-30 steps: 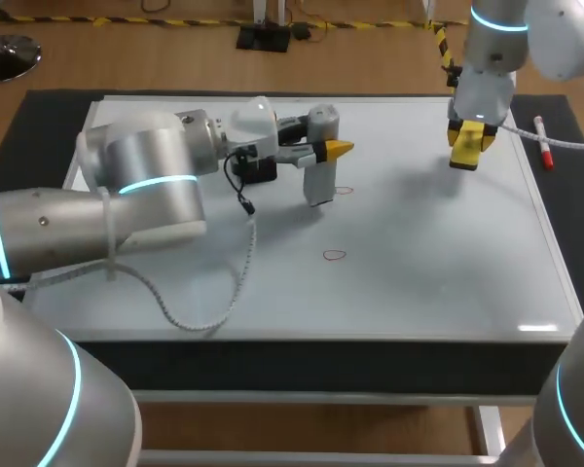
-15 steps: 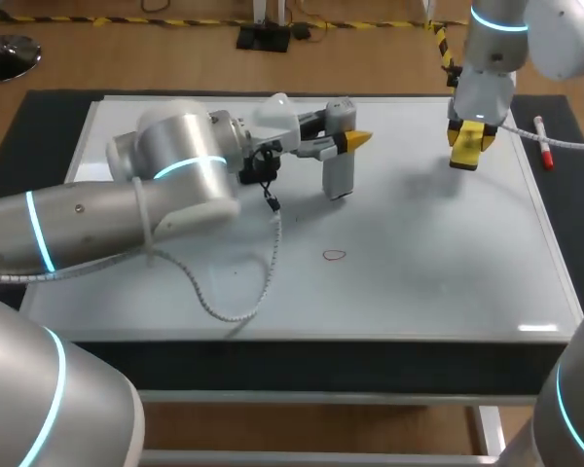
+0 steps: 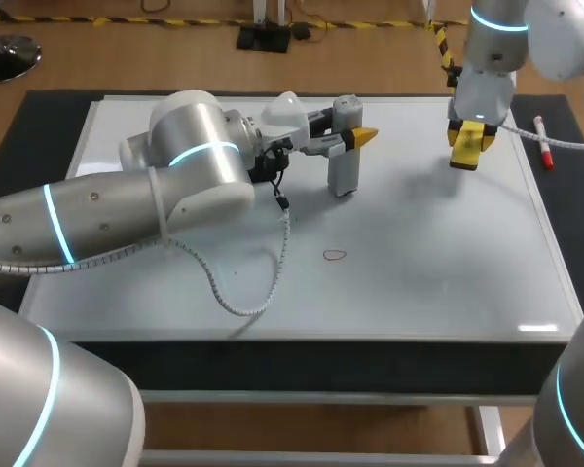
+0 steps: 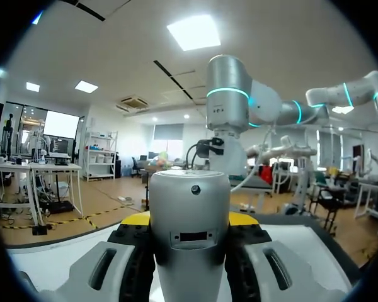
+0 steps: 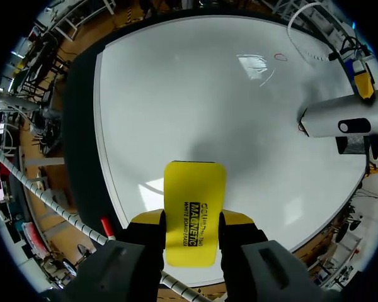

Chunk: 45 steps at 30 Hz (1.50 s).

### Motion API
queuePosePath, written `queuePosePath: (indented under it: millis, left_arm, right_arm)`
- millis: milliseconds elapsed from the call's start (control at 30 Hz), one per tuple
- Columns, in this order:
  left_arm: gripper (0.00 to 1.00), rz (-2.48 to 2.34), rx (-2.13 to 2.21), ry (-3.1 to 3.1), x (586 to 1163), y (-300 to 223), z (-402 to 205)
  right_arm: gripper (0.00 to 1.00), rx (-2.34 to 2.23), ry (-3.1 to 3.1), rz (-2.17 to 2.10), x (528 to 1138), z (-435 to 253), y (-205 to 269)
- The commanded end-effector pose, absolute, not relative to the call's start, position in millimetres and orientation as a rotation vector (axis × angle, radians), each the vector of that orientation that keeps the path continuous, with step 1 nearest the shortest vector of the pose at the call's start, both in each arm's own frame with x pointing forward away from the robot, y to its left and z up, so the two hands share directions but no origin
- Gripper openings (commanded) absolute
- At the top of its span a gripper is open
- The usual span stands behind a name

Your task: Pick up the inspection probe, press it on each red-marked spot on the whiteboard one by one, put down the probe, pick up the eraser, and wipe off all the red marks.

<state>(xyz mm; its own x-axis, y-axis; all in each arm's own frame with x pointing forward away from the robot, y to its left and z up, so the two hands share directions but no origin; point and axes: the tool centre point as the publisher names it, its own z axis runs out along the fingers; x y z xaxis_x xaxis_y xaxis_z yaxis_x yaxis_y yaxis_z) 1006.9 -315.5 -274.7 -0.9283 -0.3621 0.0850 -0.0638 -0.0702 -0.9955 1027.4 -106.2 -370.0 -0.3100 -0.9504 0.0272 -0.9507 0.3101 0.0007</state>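
Note:
The inspection probe, a grey-white upright body, stands with its lower end on the whiteboard, and my left gripper is shut on its upper part. In the left wrist view the probe fills the space between the yellow-tipped fingers. One small red mark lies on the board nearer the front. In the right wrist view a second red mark shows right at the probe's tip. My right gripper hovers over the board's far right, shut on the yellow eraser.
A red marker pen lies by the board's right edge. A white cable from my left arm loops over the board's left half. The dark mat borders the board.
My left arm has carried the probe rightwards and a little farther back, setting it down where the upper red mark was showing. The right arm and eraser stayed put.

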Motion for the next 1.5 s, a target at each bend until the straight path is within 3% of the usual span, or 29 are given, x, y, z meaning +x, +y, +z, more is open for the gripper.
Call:
queuePosePath:
  millis: [33, 1500]
  left_arm:
    - [0.00, -2.108, -0.469, 1.995, 1013, -322, -279]
    - [0.00, -2.188, -0.413, 2.021, 1002, -316, -266]
  right_arm:
    - [0.00, 1.833, -2.521, 0.026, 1028, -369, -107]
    - [0.00, 1.833, -2.521, 0.026, 1028, -369, -107]
